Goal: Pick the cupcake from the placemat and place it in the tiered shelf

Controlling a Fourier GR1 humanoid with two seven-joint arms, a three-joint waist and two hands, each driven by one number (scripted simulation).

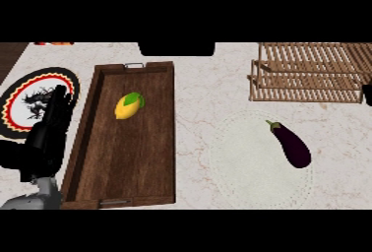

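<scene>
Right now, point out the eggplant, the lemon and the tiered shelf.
eggplant (294, 146): head view, middle of its purple body.
lemon (127, 108): head view, its yellow middle.
tiered shelf (309, 74): head view, slatted top.

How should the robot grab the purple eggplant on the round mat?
Probably from above, around the fat middle of the eggplant. It lies flat on the pale placemat, with its stem end pointing up-left and its rounder end down-right, so fingers should close across its width, not along its length. The thin green stem looks too small to hold.
</scene>
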